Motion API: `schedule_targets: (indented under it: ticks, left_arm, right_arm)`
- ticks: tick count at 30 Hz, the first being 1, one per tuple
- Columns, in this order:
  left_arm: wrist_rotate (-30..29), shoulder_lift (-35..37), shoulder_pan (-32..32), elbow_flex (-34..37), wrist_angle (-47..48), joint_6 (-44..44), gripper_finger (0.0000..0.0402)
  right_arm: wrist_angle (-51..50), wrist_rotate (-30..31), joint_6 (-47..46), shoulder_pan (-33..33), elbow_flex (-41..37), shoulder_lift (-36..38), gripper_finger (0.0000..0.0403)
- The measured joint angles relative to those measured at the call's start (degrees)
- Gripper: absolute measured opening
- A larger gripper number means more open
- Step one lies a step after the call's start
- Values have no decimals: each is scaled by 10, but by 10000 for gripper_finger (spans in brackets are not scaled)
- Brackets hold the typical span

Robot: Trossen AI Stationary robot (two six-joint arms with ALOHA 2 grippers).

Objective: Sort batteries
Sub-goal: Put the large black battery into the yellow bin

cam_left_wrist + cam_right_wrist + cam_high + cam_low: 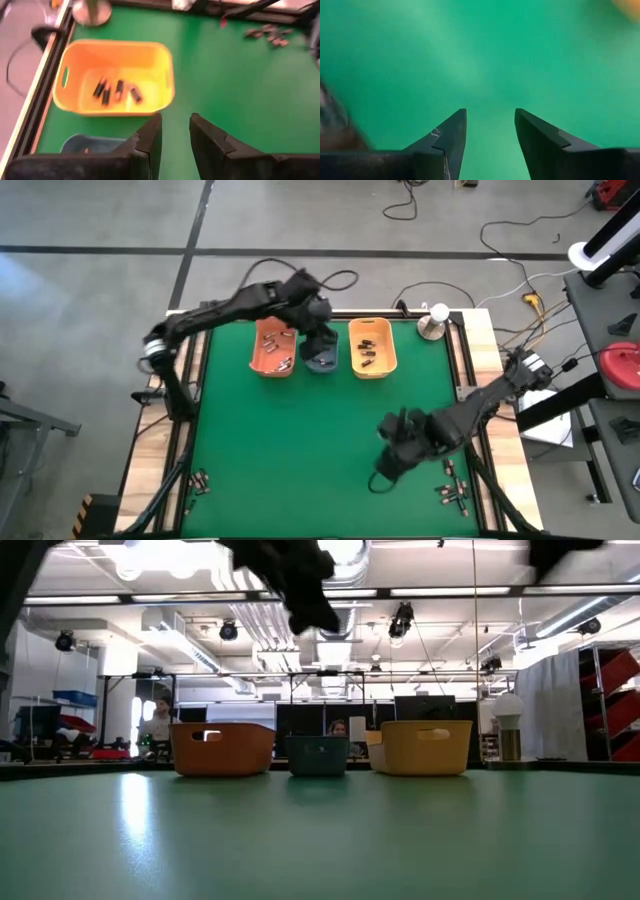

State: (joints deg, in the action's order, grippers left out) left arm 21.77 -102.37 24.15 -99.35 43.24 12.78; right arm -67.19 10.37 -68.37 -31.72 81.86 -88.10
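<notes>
High view: batteries (273,348) already lie in the orange bin (257,363) and yellow bin (387,367), while loose ones (452,488) wait near the table's corners. Left gripper (175,129) hovers over the blue-grey bin (321,361), right gripper (490,127) over bare mat; both fingers parted, empty.

Bright overhead light; table (320,840) glare; wrist views blurred.
</notes>
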Motion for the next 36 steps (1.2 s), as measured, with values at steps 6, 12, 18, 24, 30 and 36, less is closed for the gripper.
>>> schedule_targets:
  ticks: [6,12,18,24,30,36]
  left_arm:
    - [0,153,-53,143,-91,-38,80]
    - [-38,280,-118,320,-235,-118,80]
    - [-141,387,-194,455,-321,-212,80]
    - [-177,468,-269,547,-348,-327,80]
    - [-244,508,-340,601,-354,-397,80]
    - [-249,493,-368,629,-397,-418,80]
  right_arm:
    - [5,-167,-55,-57,-113,-10,176]
    - [6,-261,22,-77,-186,-10,209]
    - [7,-284,179,-78,-239,-9,259]
    - [7,-278,227,-92,-295,-9,313]
    - [37,-232,231,-132,-313,10,348]
    - [95,-232,212,-165,-323,31,362]
